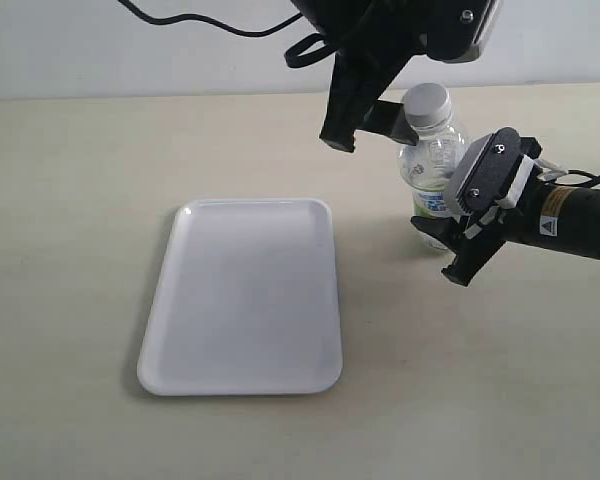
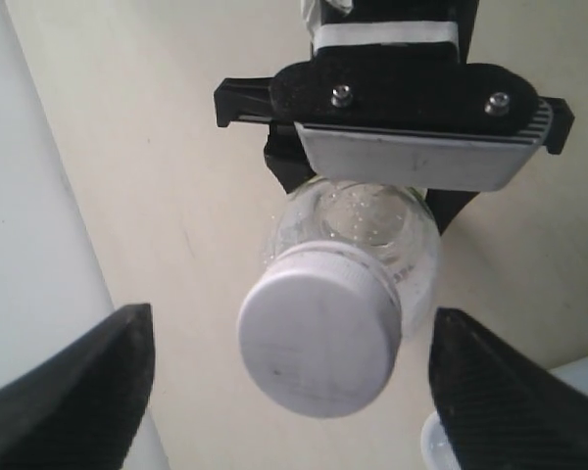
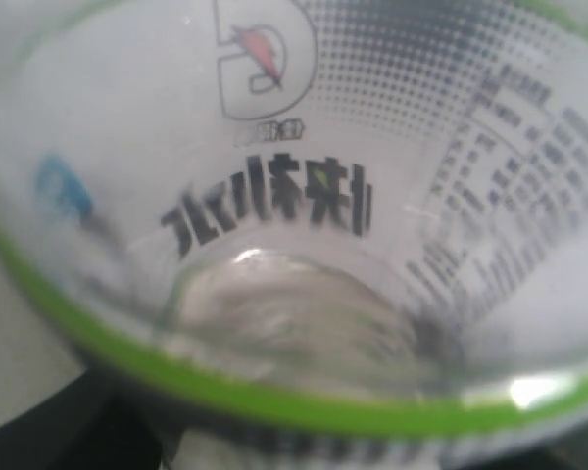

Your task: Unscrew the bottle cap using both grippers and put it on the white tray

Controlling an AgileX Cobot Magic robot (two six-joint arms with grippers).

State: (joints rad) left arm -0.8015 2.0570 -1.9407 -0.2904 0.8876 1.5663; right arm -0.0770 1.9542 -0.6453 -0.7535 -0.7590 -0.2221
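Gripping the bottle around its labelled lower body, the right gripper reaches in from the right of the exterior view. Its jaws are closed on the clear plastic, one finger in front of the bottle and the other behind it. The black block on this gripper, with two screws, faces upward. The right wrist view is filled by the label, blurred at close range, with a green band and dark print.

The cap, white and round, sits on the bottle's neck. The left gripper, all black, hangs from above at cap height with its jaws spread wide. In the left wrist view its two fingers flank the cap, with bare table showing in the gap on each side. Neither finger touches the cap, so this gripper is open and holds nothing.

The tray lies flat on the pale table, to the left of the bottle and apart from it. The bottle's base shows beside the right gripper, and it rests on the table.
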